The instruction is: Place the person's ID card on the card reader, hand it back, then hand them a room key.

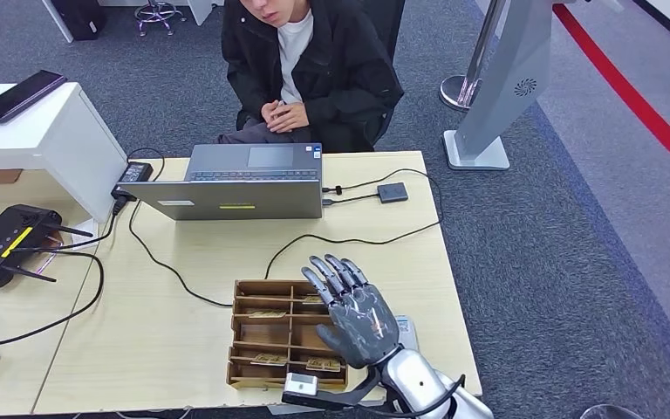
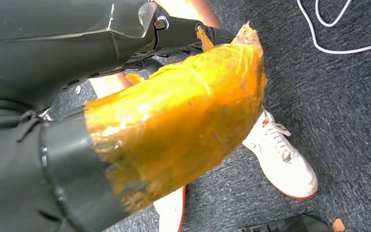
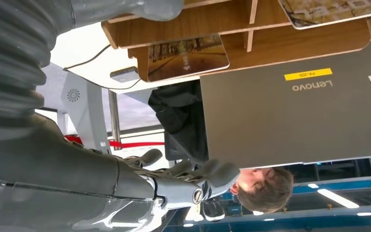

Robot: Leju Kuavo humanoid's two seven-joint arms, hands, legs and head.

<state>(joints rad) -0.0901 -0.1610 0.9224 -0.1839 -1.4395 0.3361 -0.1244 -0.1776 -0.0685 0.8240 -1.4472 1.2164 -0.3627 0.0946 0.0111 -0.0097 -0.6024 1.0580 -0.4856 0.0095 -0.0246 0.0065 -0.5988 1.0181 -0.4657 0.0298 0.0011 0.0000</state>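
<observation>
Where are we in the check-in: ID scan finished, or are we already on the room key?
The card reader is bare and the person's hands hold no card that shows, so whether the ID steps are done cannot be confirmed. In hand: the right hand hovers, fingers spread and holding nothing, over the wooden tray of key cards. Left: pick a card and pass it over the laptop.

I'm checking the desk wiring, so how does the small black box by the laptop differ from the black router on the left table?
The small black box is a flat square without antennas; the router is far larger, with thin antennas sticking out and a yellow stripe. The box lies on the same table as the laptop, to its right; the router sits on the neighbouring table to the left. Both are black and have cables running to them.
</observation>
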